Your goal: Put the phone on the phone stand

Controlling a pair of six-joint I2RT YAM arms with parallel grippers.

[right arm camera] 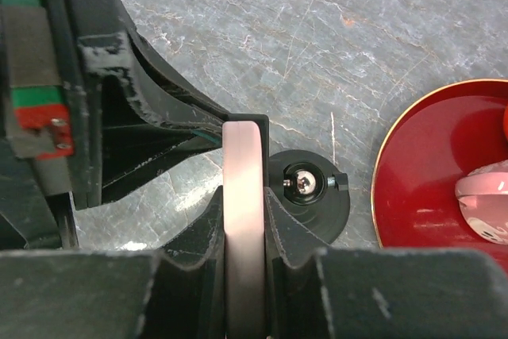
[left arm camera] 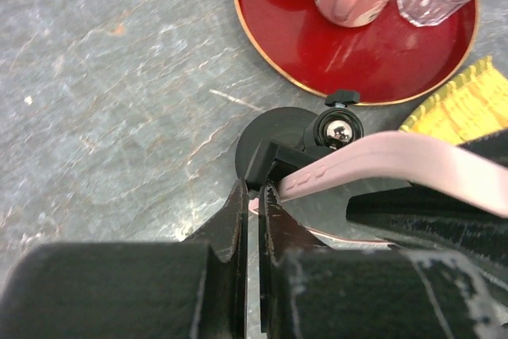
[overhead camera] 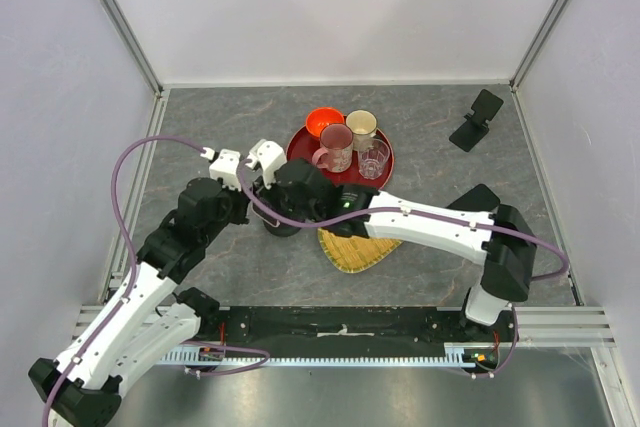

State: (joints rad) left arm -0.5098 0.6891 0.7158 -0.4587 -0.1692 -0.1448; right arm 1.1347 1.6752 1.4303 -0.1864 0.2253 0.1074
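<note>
The pink-cased phone [right arm camera: 243,164] stands on its edge with my right gripper [right arm camera: 244,196] shut on it, directly over the black phone stand [right arm camera: 332,213]. The stand has a round base [left arm camera: 274,134] and a shiny ball joint [left arm camera: 340,131]. The phone [left arm camera: 397,163] leans against the stand's black back plate. My left gripper [left arm camera: 254,188] is shut on that plate's edge. In the top view both grippers, left [overhead camera: 255,199] and right [overhead camera: 288,197], meet over the stand [overhead camera: 282,228] and hide the phone.
A red tray [overhead camera: 300,143] just behind the stand holds an orange bowl [overhead camera: 324,122], a pink mug [overhead camera: 336,147], a beige cup [overhead camera: 361,127] and a clear glass [overhead camera: 373,158]. A yellow woven mat [overhead camera: 355,249] lies right of the stand. A second black stand [overhead camera: 478,119] sits far right.
</note>
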